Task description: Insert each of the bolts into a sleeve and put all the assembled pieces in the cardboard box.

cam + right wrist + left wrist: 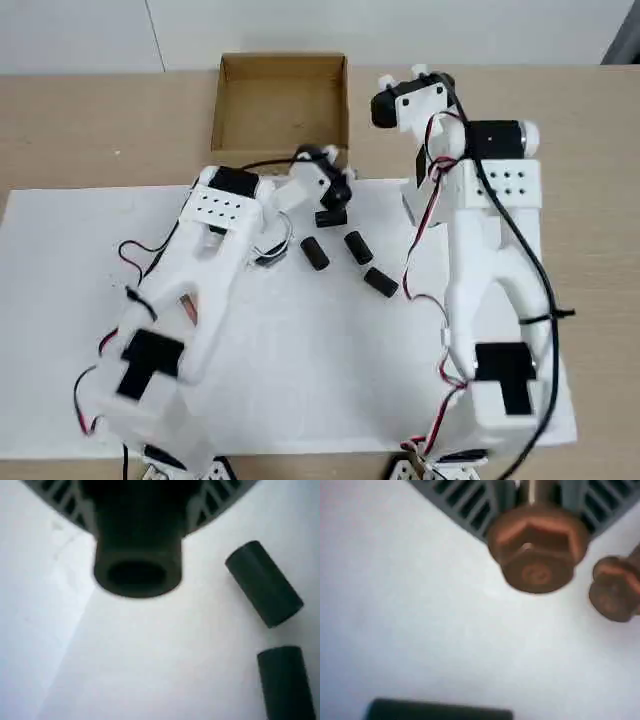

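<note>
Copper bolt clamped | sleeve clamped | box apparently beyond sheet edge

Cardboard box open from above; one tool hangs at its 6 o'clock rim, another tool at 3 o'clock. Four loose sleeves obstruct the middle of the white sheet; passage lies at their 6 o'clock.

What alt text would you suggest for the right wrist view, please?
A black cylindrical sleeve, open end toward the camera, is held in the right gripper over a white sheet. Two more black sleeves lie nearby on it.
</note>
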You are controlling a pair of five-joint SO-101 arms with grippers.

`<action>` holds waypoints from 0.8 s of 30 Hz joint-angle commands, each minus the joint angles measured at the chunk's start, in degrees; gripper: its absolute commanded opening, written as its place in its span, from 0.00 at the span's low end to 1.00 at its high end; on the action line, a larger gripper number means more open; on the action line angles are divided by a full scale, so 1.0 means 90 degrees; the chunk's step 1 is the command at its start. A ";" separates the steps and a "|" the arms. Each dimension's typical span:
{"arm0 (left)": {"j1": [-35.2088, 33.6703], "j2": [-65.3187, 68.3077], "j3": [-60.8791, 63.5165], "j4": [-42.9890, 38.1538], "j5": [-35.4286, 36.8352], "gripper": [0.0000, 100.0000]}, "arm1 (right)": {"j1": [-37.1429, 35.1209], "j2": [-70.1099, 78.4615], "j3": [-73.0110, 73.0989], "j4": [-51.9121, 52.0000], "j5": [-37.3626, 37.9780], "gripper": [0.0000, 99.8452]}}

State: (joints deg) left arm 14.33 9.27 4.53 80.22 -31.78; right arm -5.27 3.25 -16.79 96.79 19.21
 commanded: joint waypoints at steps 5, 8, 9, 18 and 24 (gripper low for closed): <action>0.0332 -0.1827 -0.0132 0.0264 0.2139 0.00 | -0.0063 -0.1919 0.1592 0.0103 -0.0547 0.00; 0.0352 -0.2432 -0.0103 0.0381 0.2159 0.00 | -0.0063 -0.3004 0.2413 0.0103 -0.0918 0.00; 0.0371 -0.2618 -0.0103 0.0479 0.2188 0.00 | -0.0054 -0.3365 0.2647 0.0093 -0.0947 0.00; 0.0547 -0.4063 0.0620 0.0762 0.3429 0.00 | -0.0044 -0.5836 0.4767 -0.0611 -0.1338 0.00; 0.0967 -0.5070 0.2193 0.0186 0.4220 0.00 | -0.0230 -0.6930 0.6134 -0.2007 -0.2393 0.00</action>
State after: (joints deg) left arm 21.63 -30.55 19.56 86.20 2.68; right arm -5.80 -54.51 35.08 84.31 -0.04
